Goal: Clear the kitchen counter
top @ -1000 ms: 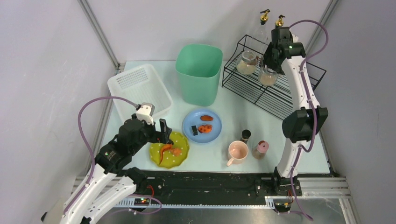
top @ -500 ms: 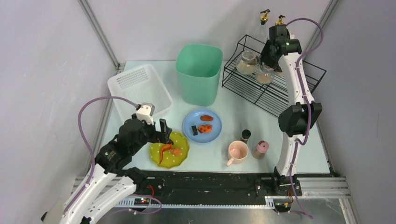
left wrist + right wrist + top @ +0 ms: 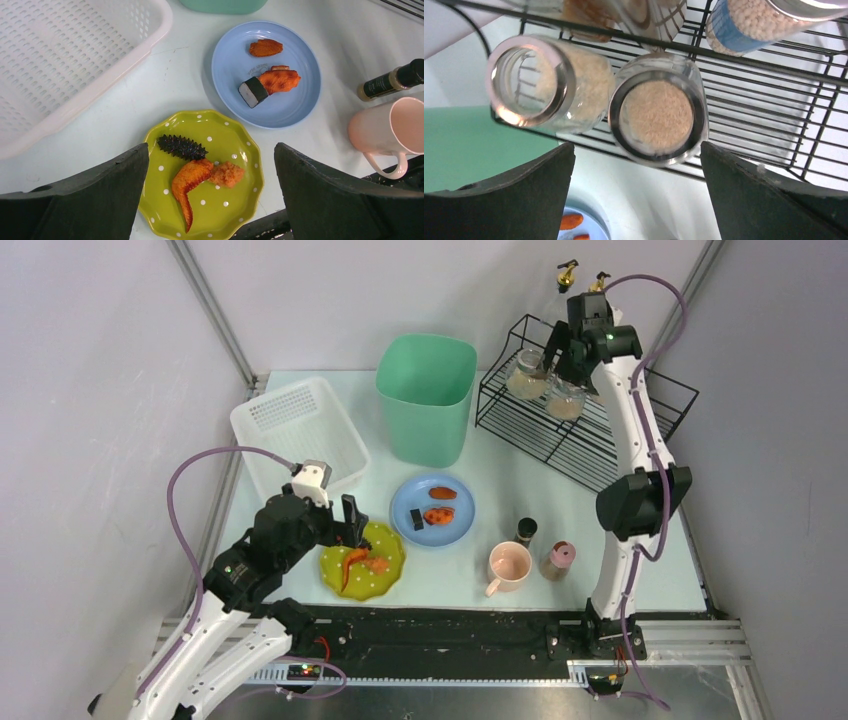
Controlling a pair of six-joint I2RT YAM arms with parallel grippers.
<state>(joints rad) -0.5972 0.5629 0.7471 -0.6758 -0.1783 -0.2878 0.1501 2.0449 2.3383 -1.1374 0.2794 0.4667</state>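
The kitchen counter (image 3: 500, 465) carries a green dotted plate (image 3: 395, 558) with a chicken wing, a black spiky piece and a crumb piece, and a blue plate (image 3: 458, 522) with three food pieces. A pink mug (image 3: 508, 565), a dark bottle (image 3: 524, 531) and a pink-lidded shaker (image 3: 557, 560) also stand on it. My left gripper (image 3: 347, 528) hangs open and empty over the green plate (image 3: 235, 150). My right gripper (image 3: 565, 358) is open above a glass jar of grain (image 3: 658, 116) standing in the black wire rack (image 3: 764, 95), beside a second jar (image 3: 539, 82).
A tall green bin (image 3: 425, 400) stands at the back middle. A white perforated basket (image 3: 300, 425) sits at the back left, empty. The rack (image 3: 610, 445) fills the back right, with two pump bottles (image 3: 567, 275) behind it. A black rail runs along the front edge.
My right gripper has moved back and left over the rack, and the grain jar has shifted with it to stand beside the other jar. The left arm has not moved.
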